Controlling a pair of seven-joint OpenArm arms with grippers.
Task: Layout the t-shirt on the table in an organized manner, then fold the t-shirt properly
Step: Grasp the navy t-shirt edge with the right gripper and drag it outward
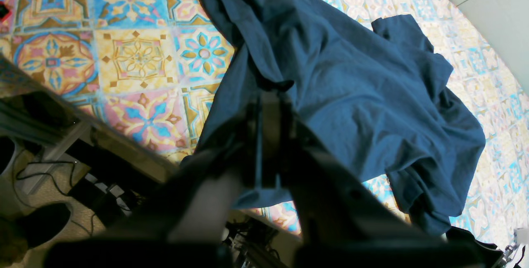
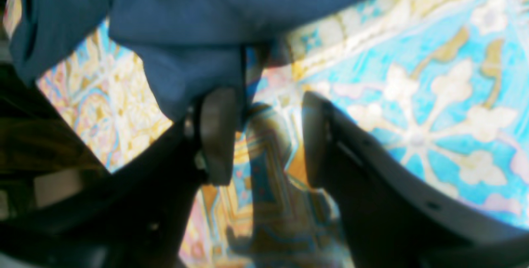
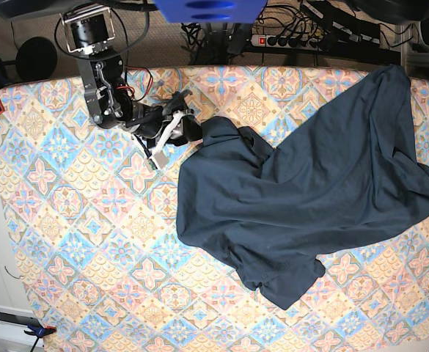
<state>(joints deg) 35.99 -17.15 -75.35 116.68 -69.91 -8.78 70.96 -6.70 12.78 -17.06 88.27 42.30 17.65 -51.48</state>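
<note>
Table left bare; t-shirt lying toward the right

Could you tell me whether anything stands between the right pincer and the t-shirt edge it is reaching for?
Nothing visible does. The open right pincer sits at the t-shirt's edge over the bare table cloth; one finger already meets the fabric.
</note>
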